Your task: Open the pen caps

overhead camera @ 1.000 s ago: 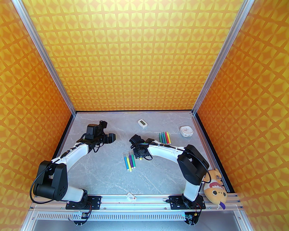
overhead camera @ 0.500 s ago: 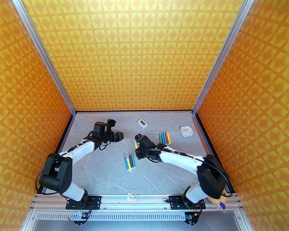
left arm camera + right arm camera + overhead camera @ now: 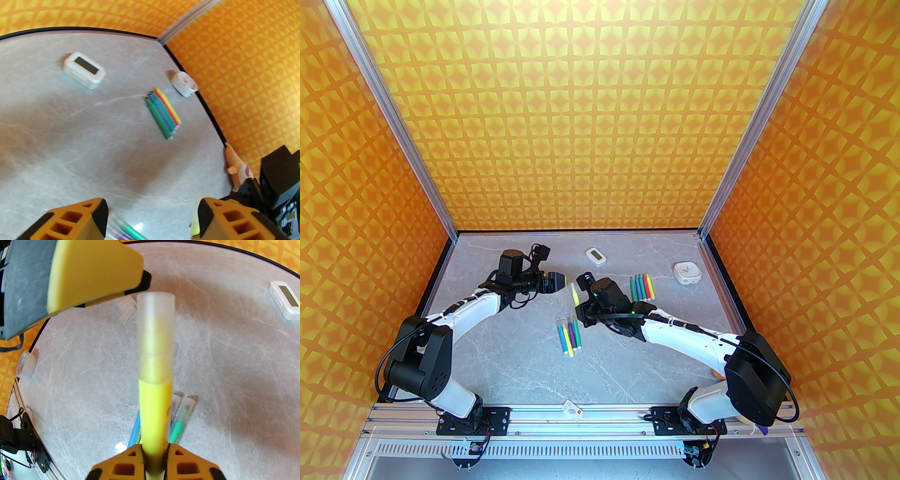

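Note:
My right gripper (image 3: 154, 460) is shut on the barrel of a yellow pen (image 3: 155, 411), whose pale translucent pen cap (image 3: 155, 333) is on and points away from the wrist. In the top view the yellow pen (image 3: 575, 294) sticks up and left from the right gripper (image 3: 581, 307). My left gripper (image 3: 558, 281) stands open just left of the cap's tip, one yellow finger (image 3: 93, 270) close beside it. Between the left fingers (image 3: 93, 218) nothing is held. Several capped pens (image 3: 568, 335) lie below. Loose caps (image 3: 127, 308) lie on the table.
A row of pens (image 3: 641, 287) lies at right centre on the grey marble table (image 3: 525, 365). A white timer (image 3: 595, 256) and a white clock (image 3: 686, 272) sit near the back. A tape roll (image 3: 27, 365) lies at the left edge. A plush toy (image 3: 236, 164) rests by the right wall.
The right gripper has lifted the yellow pen off the table and turned it up and left. The left gripper has moved right, close to the cap, its jaws narrowing a little.

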